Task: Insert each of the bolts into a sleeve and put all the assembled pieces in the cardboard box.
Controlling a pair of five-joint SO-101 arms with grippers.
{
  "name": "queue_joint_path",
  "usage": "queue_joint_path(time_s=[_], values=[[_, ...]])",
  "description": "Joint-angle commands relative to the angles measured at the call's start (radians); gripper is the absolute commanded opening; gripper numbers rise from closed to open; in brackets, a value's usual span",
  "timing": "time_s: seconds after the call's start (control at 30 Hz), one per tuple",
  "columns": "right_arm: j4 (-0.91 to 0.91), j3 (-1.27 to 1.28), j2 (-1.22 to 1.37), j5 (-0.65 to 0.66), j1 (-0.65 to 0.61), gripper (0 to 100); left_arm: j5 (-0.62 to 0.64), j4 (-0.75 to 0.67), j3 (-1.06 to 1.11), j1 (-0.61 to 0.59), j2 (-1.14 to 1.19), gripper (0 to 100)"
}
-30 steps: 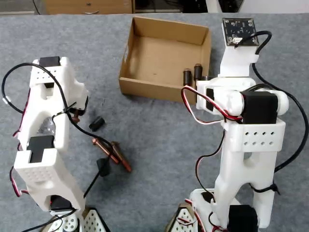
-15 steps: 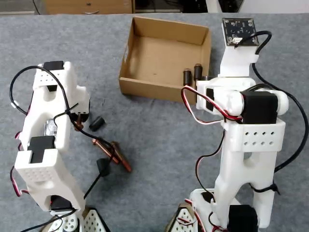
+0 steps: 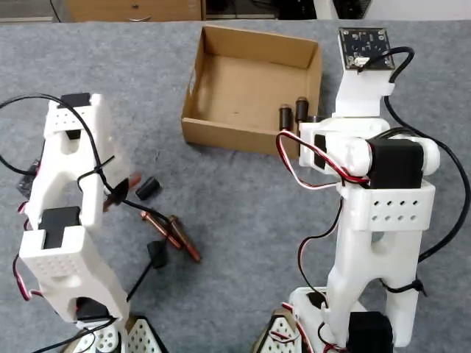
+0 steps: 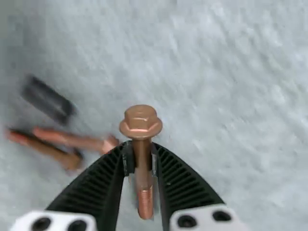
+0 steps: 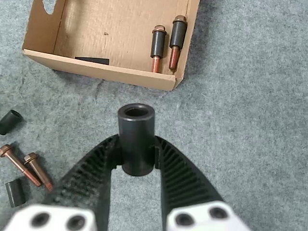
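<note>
Two sleeved bolts (image 5: pixel 178 32) lie in the brown cardboard box (image 5: pixel 96 71); the left gripper (image 4: pixel 140 159) clamps a copper hex bolt (image 4: pixel 140 126), the right gripper (image 5: pixel 137 150) clamps a black cylindrical sleeve (image 5: pixel 136 132), and two loose bolts (image 5: pixel 37 172) and two loose sleeves (image 5: pixel 9 121) lie outside.

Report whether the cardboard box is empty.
Not empty: the cardboard box holds two sleeved bolts lying side by side near one corner.

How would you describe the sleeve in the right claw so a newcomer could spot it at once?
Start at the cardboard box; beside it, over the grey carpet, is the right claw. It grips a black sleeve by its sides, empty bore showing. Two other empty sleeves lie loose on the carpet, and the two boxed sleeves carry bolts.
</note>
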Motion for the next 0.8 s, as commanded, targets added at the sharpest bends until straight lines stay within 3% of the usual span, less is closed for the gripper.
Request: queue_joint_path(time_s=[0.0, 0.23, 0.5, 0.6, 0.77], values=[[0.005, -0.004, 0.005, 0.009, 0.019, 0.2, -0.132, 0.064, -0.026, -0.040, -0.051, 2], [0.005, -0.004, 0.005, 0.009, 0.019, 0.2, -0.405, 0.064, -0.028, -0.117, -0.056, 2], [0.003, -0.004, 0.004, 0.009, 0.019, 0.2, -0.617, 0.064, -0.087, -0.123, -0.059, 2], [0.003, -0.004, -0.001, 0.009, 0.019, 0.2, -0.816, 0.063, -0.100, -0.117, -0.059, 2], [0.003, -0.004, -0.001, 0.009, 0.019, 0.2, -1.364, 0.057, -0.133, -0.123, -0.051, 2]])
